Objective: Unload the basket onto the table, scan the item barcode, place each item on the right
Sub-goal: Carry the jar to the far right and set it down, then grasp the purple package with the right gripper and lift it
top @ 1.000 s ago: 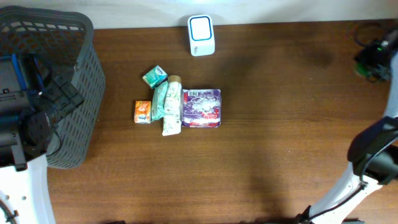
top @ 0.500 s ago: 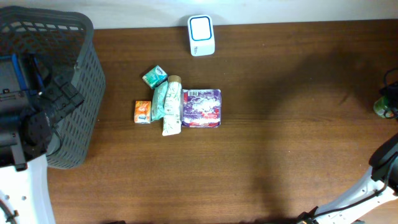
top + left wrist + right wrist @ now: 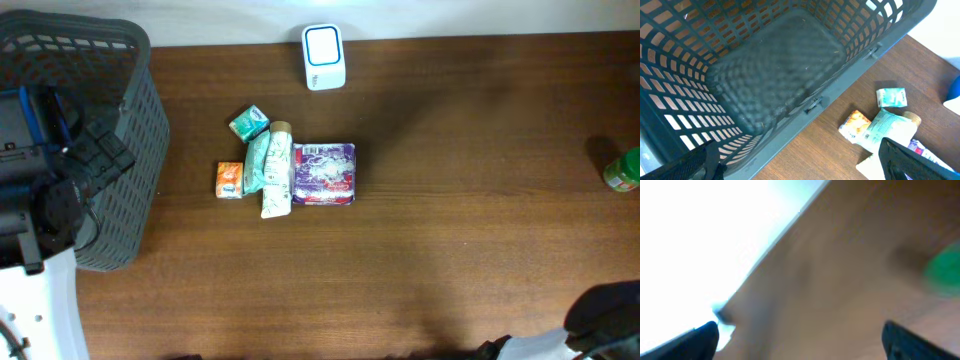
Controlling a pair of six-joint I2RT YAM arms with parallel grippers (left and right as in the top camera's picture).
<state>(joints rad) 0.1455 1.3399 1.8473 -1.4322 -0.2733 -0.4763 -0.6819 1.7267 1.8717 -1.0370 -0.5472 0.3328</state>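
R arm (image 3: 608, 318) has pulled back to the near-right corner, leaving the green-capped item (image 3: 622, 170) alone at the right edge of the surface (image 3: 450, 250), well apart from the scanner (image 3: 323, 57). Looks small, stiff, prob light; take it round the sides. R fingers (image 3: 690, 341) spread, empty. L fingers (image 3: 914, 162) spread above the basket (image 3: 850, 70), w/ nothing inside.

The right arm (image 3: 605, 318) has drawn back from the right edge of the desk (image 3: 470, 220) to the lower right corner of the overhead view, where only a dark part of it shows. The green item (image 3: 622, 170), which a second ago was with the arm farther back, now stands alone by the desk's right edge. The right claw (image 3: 800, 342) has spread wide, with nothing between its jaws.
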